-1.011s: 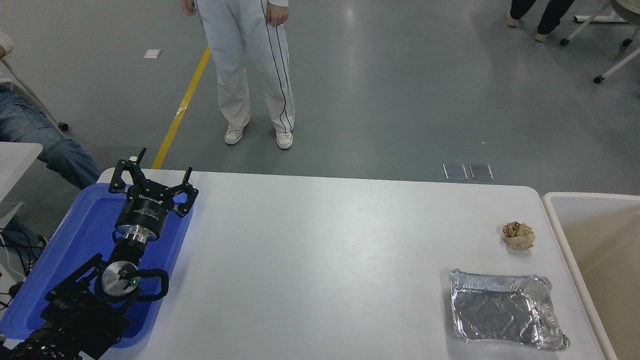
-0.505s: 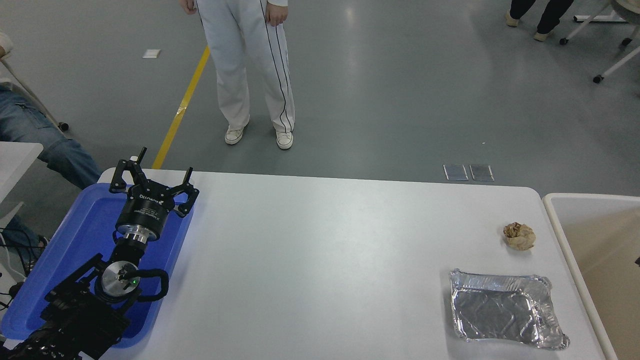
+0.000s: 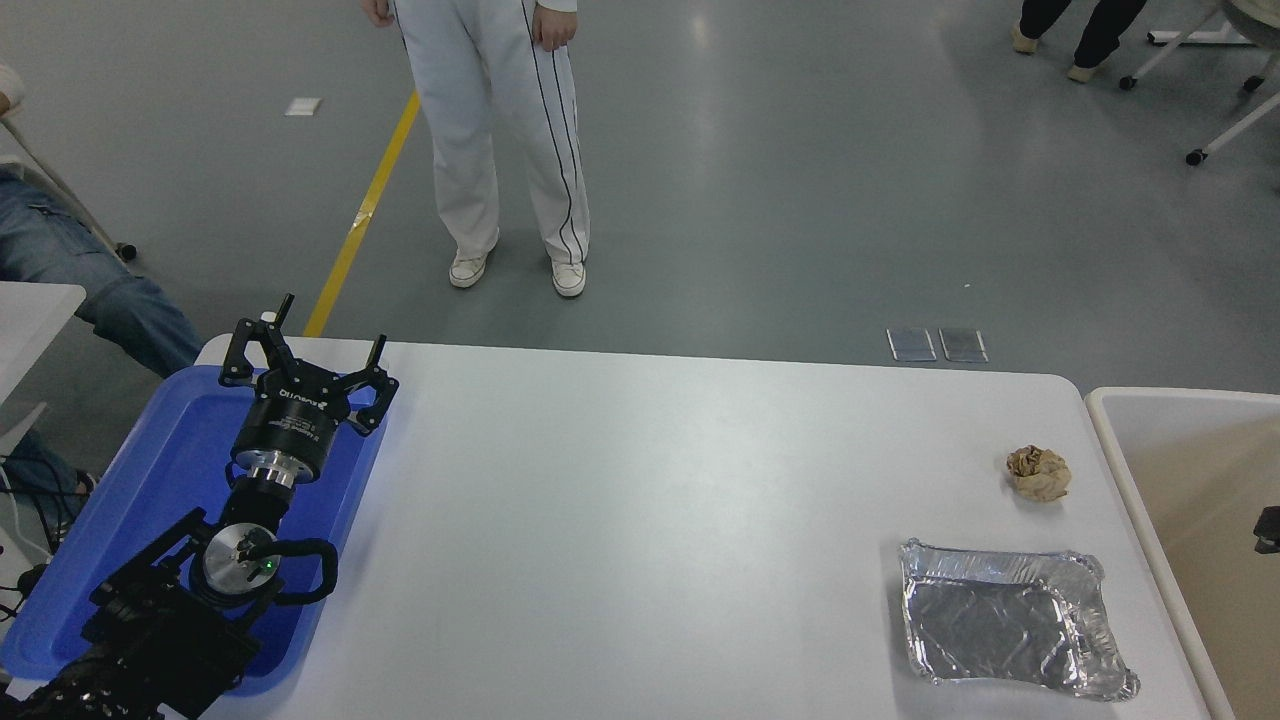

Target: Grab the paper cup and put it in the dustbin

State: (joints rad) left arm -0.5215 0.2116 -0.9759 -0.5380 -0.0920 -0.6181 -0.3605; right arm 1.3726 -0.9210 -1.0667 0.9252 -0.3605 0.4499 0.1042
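Right edge: small black part point(image 3: 1268, 530), maybe right gripper tip but can't be told, newly creeps in over large beige plastic dustbin point(image 3: 1110, 440); claw state unreadable, white paper cup unseen, probably already dropped. Left gripper point(image 3: 305, 365) parked lower left, claw apart.

A big white table point(image 3: 640, 520) fills the lower part of the picture. On its left side lies a blue tray point(image 3: 150, 490). The left arm is parked over the tray, and its black left gripper point(image 3: 305, 350) has its fingers spread apart. On the right side of the table sits a crumpled brown paper ball point(image 3: 1038, 472). Nearer the camera lies a crinkled silver foil tray point(image 3: 1010, 620), apart from the ball. Just past the table's right edge stands the beige dustbin point(image 3: 1110, 440) with its pale rim. A small black part point(image 3: 1268, 530) pokes in at the right edge over the bin; what it is cannot be told. A person in white trousers point(image 3: 505, 150) stands on the grey floor beyond the table.
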